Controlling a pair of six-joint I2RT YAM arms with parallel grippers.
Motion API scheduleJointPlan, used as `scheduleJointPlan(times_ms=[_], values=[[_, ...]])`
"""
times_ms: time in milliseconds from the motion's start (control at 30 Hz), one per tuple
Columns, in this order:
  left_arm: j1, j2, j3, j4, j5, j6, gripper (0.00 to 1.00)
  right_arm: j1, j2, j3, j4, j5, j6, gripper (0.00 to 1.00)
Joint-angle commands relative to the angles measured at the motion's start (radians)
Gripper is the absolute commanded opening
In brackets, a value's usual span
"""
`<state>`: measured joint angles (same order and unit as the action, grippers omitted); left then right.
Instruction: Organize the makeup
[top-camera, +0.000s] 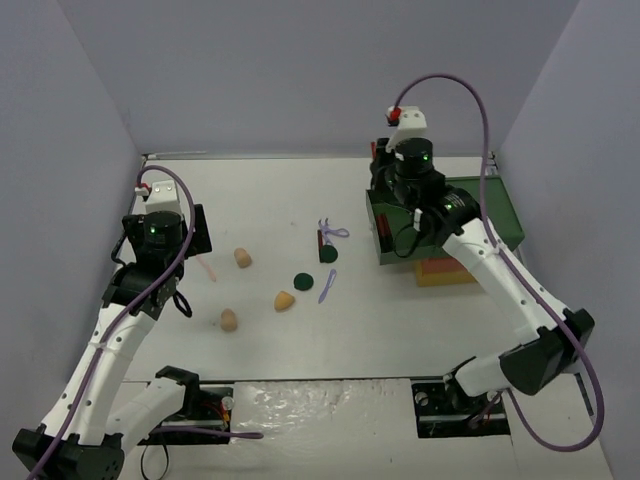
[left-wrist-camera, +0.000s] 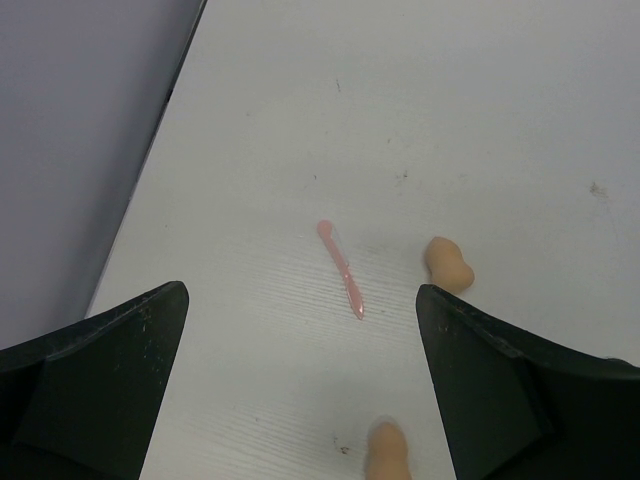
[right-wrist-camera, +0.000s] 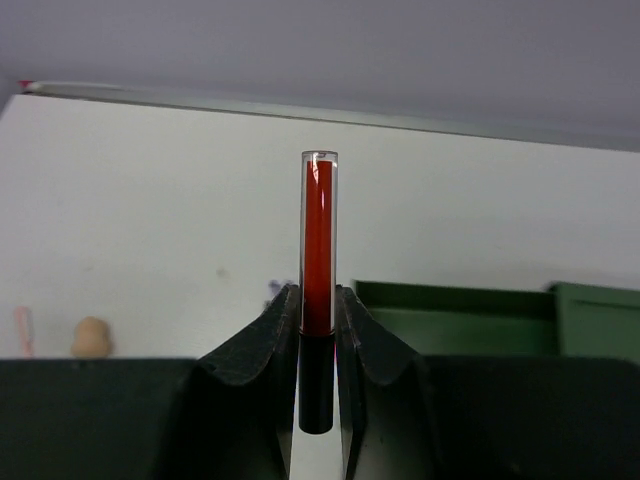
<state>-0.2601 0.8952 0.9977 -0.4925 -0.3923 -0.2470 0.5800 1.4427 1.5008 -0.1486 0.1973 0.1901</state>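
White tabletop (top-camera: 400, 330) spreads between pale grey-lilac walls (top-camera: 300, 70). At its far right stands the green-topped box (top-camera: 490, 215), with orange and yellow layers showing beneath the top. A green drawer (right-wrist-camera: 450, 310) is slid out on the side of the box that faces the table's middle.

The right gripper (right-wrist-camera: 318, 300) hangs over that drawer. Its jaws pinch a red stick (right-wrist-camera: 319, 235) by its dark lower end, so the clear tube stands upright between the fingers.

The makeup on the table lies beyond the drawer's open side. Nearest the box is a looped lilac tool (top-camera: 333, 231), with a short dark red piece (top-camera: 320, 241) touching it or just beside it. A dark green disc (top-camera: 329, 255) lies just nearer the arm bases. A second disc (top-camera: 303, 281) and a straight lilac tool (top-camera: 327, 287) lie slightly farther from the box.

Farther still are three tan egg shapes, well apart from each other: the far sponge (top-camera: 243, 259), the middle sponge (top-camera: 285, 301) and the near sponge (top-camera: 229, 320).

Farthest from the box is the pink stick (left-wrist-camera: 340, 268), lying flat on the wood. The left gripper (left-wrist-camera: 300, 292) hovers above it with jaws spread wide, holding nothing. In the wrist view the stick shows between its fingers.
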Motion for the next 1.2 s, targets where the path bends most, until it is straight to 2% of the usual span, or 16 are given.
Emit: scheduleJointPlan(times_ms=[0,167,267,367,433,567,800,933,1167], values=[[0.009,0.017,0.036,0.032,0.012,-0.003,0.97,-0.13,-0.066,-0.13,-0.107,-0.056,-0.059,0.0],[0.01,0.031,0.038,0.031,0.021,-0.003,0.97,-0.196,-0.077,-0.177,-0.129,-0.098,-0.066,0.03],[0.01,0.033,0.036,0.031,0.02,-0.003,0.97,-0.199,-0.082,-0.172,-0.137,-0.09,-0.064,0.35],[0.01,0.033,0.036,0.032,0.023,-0.005,0.97,-0.185,-0.086,-0.123,-0.14,-0.104,-0.061,0.51],[0.01,0.036,0.037,0.032,0.023,-0.004,0.97,-0.156,-0.084,-0.085,-0.141,-0.094,-0.061,0.58],[0.01,0.039,0.039,0.029,0.023,-0.002,0.97,-0.052,-0.042,-0.024,-0.14,-0.055,-0.053,0.62],[0.012,0.04,0.039,0.025,0.015,-0.002,0.97,0.124,0.15,0.022,-0.072,-0.03,0.046,0.61],[0.012,0.038,0.039,0.025,0.016,-0.003,0.97,0.147,0.259,0.001,0.022,-0.048,0.112,0.58],[0.012,0.034,0.04,0.022,0.02,-0.004,0.97,0.153,0.428,0.01,0.091,-0.041,0.145,0.51]])
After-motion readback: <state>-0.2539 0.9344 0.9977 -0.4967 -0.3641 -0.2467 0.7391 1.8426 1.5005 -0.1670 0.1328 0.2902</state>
